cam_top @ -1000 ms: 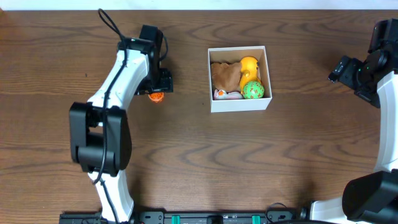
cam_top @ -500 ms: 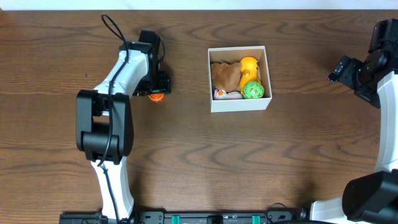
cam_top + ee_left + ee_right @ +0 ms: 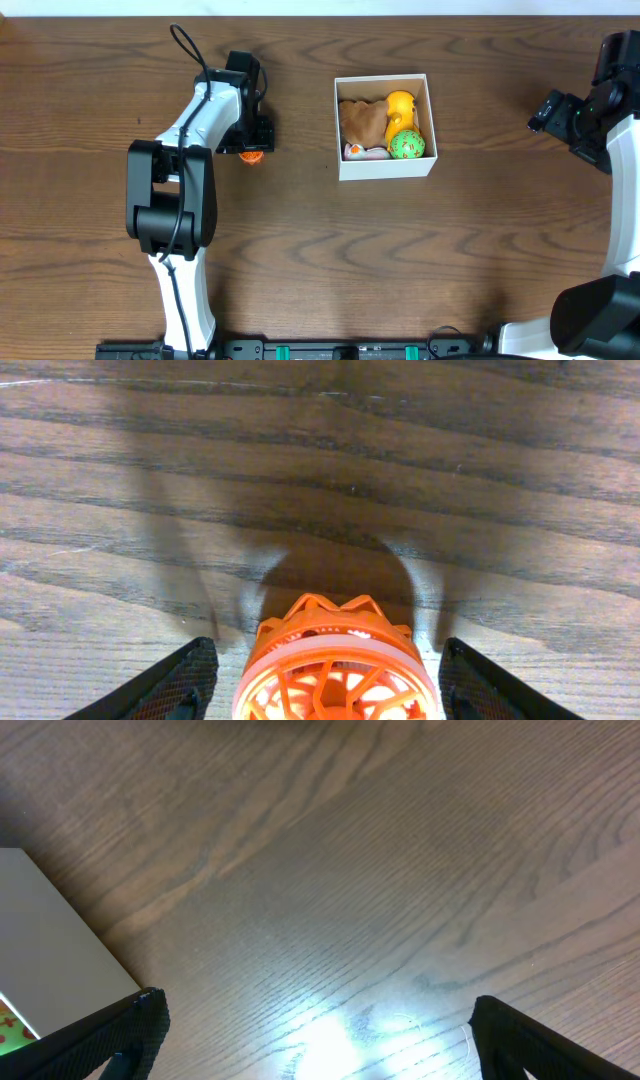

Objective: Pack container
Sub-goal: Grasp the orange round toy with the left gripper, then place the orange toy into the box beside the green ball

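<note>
The white box (image 3: 388, 167) sits on the brown counter (image 3: 300, 260), near the middle and toward the far edge. Inside it lie a brown toy (image 3: 362, 122), a yellow toy (image 3: 400, 104), a green ball (image 3: 406, 146) and a small pale toy (image 3: 358, 153). Off to the left, well apart from the box, an orange toy (image 3: 335, 670) rests on the counter. The left fingers (image 3: 180, 682) are spread wide, one on each side of the orange toy, with a gap on both sides. The right fingers (image 3: 115, 1032) are spread wide too, over the wood to the right of the box, and they hold nothing.
</note>
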### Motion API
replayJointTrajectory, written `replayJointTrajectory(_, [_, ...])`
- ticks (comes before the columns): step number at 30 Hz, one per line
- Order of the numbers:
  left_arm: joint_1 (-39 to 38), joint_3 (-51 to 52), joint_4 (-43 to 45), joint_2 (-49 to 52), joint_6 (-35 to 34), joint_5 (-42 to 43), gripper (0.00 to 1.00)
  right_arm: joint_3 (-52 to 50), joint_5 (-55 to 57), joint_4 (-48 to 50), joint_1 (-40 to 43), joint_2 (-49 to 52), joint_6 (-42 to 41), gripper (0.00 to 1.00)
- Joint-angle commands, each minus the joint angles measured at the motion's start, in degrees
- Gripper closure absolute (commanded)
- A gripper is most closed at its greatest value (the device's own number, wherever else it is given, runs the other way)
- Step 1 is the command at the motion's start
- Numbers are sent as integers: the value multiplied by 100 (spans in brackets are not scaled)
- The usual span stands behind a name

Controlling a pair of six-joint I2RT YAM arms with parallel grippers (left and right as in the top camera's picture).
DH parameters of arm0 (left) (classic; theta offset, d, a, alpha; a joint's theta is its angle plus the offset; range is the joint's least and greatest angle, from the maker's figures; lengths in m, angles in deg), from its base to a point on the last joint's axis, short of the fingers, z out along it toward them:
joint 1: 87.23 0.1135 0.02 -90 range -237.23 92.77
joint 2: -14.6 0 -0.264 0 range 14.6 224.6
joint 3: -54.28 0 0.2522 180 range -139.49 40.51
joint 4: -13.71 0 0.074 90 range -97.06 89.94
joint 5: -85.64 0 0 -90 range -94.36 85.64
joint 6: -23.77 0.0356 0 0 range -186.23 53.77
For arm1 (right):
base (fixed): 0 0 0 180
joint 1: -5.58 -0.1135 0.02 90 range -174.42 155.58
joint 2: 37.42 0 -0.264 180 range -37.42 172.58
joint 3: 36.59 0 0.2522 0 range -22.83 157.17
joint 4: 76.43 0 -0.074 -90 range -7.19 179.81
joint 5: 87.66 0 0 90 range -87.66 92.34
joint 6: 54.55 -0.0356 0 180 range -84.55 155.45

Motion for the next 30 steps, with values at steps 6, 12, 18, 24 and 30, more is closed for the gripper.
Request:
replayJointTrajectory(6, [17, 7, -37, 302, 116, 20, 28, -15, -4, -46, 26, 37, 11, 1])
replayJointTrajectory(12, [17, 4, -57, 291, 116, 20, 38, -15, -4, -48, 26, 37, 11, 1])
replayJointTrajectory(18, [17, 0, -166, 125, 116, 20, 45, -15, -4, -46, 26, 37, 9, 1])
replayJointTrajectory(24, [11, -278, -584, -407, 118, 20, 45, -15, -4, -44, 26, 37, 9, 1])
replayJointTrajectory(30, [-144, -627, -927, -1484, 114, 70, 49, -15, -7, -44, 26, 37, 9, 1])
